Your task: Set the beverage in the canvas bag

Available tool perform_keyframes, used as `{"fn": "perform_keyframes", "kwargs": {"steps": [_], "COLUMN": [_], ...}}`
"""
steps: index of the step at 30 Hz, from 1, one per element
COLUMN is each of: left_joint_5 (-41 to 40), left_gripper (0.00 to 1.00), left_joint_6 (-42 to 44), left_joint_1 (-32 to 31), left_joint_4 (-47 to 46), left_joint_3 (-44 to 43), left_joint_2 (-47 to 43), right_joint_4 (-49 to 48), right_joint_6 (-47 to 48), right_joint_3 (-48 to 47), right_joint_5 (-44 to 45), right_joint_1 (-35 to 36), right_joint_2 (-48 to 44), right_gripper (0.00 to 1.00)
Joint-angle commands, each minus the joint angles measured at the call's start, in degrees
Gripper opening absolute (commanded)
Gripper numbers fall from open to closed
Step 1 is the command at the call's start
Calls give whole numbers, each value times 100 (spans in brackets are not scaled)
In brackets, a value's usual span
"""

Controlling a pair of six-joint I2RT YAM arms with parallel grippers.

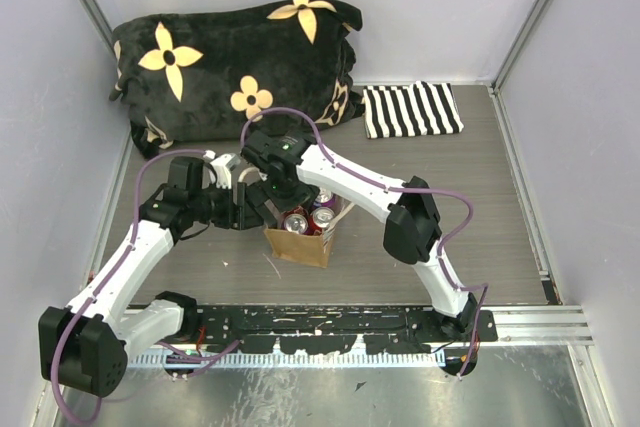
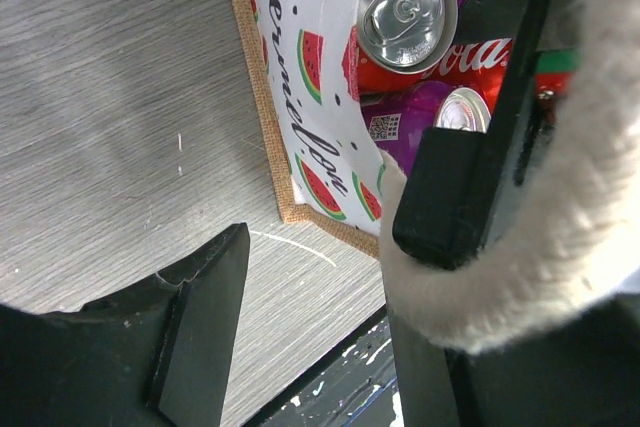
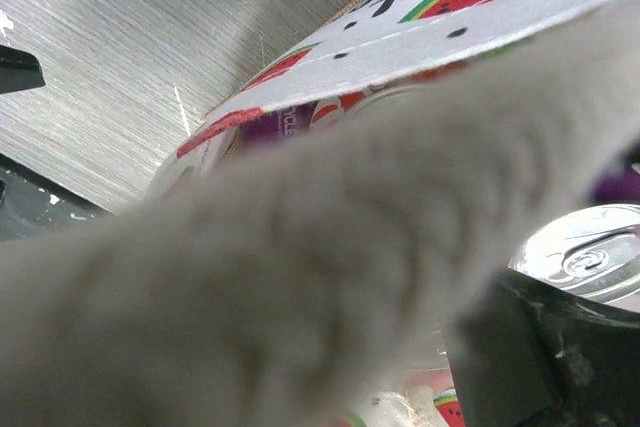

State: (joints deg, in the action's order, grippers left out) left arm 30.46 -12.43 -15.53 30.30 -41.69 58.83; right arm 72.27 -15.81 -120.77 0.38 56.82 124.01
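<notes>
canvas bag [image 1: 298, 247] mouth crowded with cans [image 1: 297, 222], handle [image 2: 560, 247] crossing above

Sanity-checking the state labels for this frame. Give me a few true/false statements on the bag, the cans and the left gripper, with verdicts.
1. Several cans are inside the canvas bag. True.
2. The bag lies tipped on its side. False: it stands upright on the table, mouth up.
3. The striped cloth lies at the back, to the right of the flowered cushion. True.
4. The left gripper is clamped on a can. False: its jaws stand wide apart, and the bag's cream handle curves around one finger.
5. The bag's lining has a watermelon print. True.
</notes>
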Motion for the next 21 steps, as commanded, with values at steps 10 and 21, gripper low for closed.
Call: {"fn": "perform_keyframes", "kwargs": {"steps": [10, 21], "left_joint_5": [233, 530], "left_gripper": [63, 63], "left_joint_6": [-35, -75], "left_joint_1": [-25, -27], "left_joint_4": [-529, -657], "left_joint_3": [-200, -417], "left_joint_2": [82, 27], "right_joint_4": [-128, -161], "right_joint_6": [-437, -1122], "right_joint_3": [-550, -315], "right_joint_5": [1395, 2681], "right_joint_1": [230, -160], "right_joint_2": [-746, -1335], "right_gripper": [100, 100]}}
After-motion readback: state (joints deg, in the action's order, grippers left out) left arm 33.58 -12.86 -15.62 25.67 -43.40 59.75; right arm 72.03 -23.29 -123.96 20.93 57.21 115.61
